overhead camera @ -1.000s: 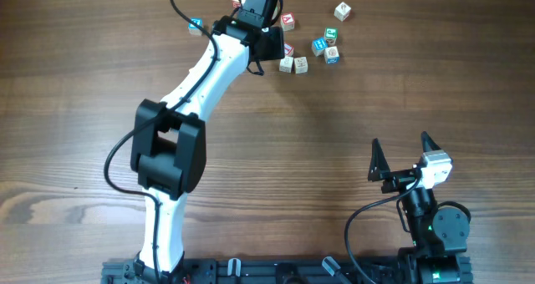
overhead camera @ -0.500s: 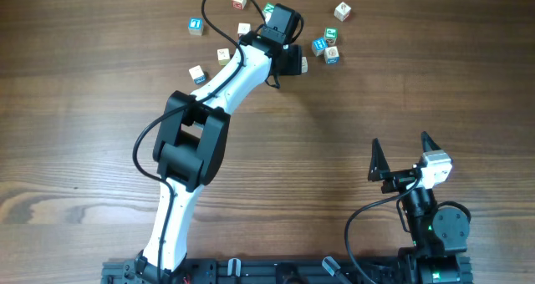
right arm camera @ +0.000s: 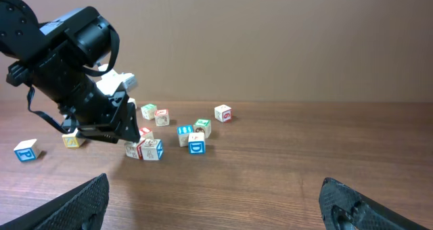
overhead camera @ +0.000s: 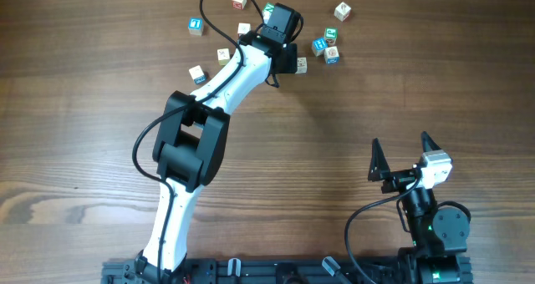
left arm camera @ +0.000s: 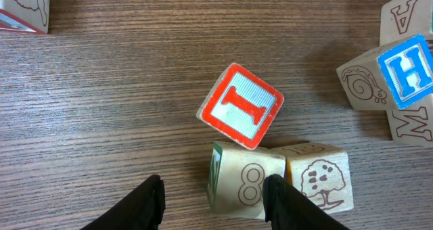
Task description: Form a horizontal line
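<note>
Brown, streaky wood all over: looking down from overhead on a grained table, seeing the left gripper reaching to the far side among loose letter cubes, and the right gripper hanging near the base, spread as wide as possible and holding nothing. Peering through the left wrist camera: finding of the horizontal line only two pale cubes touching side to side on the grain, one showing an 8, the other a tree; catching the black fingers standing partly open astride the 8 cube, with the one at the view's left clear of it, gripping nothing; noting a red I cube sitting cornerwise against the pair. Turning to the right wrist camera: taking in a plain tan wall rising behind the tabletop, with the scattered cubes lying well away across the wood.
</note>
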Tool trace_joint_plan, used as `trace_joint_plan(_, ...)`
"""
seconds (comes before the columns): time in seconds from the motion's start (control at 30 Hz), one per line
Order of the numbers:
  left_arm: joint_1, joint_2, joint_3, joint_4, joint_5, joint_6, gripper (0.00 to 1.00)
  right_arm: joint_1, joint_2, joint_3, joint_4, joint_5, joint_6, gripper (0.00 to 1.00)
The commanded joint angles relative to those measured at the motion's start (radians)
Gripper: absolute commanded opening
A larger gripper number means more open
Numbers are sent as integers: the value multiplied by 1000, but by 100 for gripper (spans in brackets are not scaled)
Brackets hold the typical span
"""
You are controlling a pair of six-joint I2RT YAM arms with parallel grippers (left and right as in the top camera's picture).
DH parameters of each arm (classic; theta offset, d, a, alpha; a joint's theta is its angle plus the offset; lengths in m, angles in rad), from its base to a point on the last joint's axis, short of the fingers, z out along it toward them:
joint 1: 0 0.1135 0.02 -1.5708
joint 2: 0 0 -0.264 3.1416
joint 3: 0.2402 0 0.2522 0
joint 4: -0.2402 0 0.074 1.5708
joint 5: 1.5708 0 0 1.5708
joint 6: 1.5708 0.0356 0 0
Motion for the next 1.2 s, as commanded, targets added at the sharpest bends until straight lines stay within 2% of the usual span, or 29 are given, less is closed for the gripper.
trace_joint_plan(0.0, 5, 12, -6, -8, -32, 12, 49, -4, -8, -1, 6, -13, -9, 100)
trace_joint_plan(0.23, 0, 13, -6, 11, 75, 11, 51, -4, -8, -1, 6, -13, -9, 100)
trace_joint_plan(0.5, -13, 40, -6, 16, 39, 12, 58, -4, -8, -1, 6, -13, -9, 100)
trace_joint_plan(0.6, -13, 40, -6, 19, 14, 12, 54, -4, -8, -1, 6, -13, -9, 100)
trace_joint_plan(0.7, -13, 40, -6, 19, 13, 12, 41, -4, -8, -1, 6, -13, -10, 100)
trace_joint_plan(0.83, -8, 40, -6, 0, -24, 12, 40, -4, -8, -1, 6, -13, -9, 100)
trace_joint_plan(0.93, -7, 40, -6, 4, -39, 12, 62, -4, -8, -1, 6, -13, -9, 100)
trace_joint_plan(0.97, -7, 40, -6, 3, -39, 12, 63, -4, -8, -1, 6, -13, -10, 100)
trace_joint_plan(1.07, -6, 40, -6, 3, -40, 12, 58, -4, -8, -1, 6, -13, -10, 100)
trace_joint_plan(1.17, -6, 40, -6, -7, -60, 11, 46, -4, -8, -1, 6, -13, -9, 100)
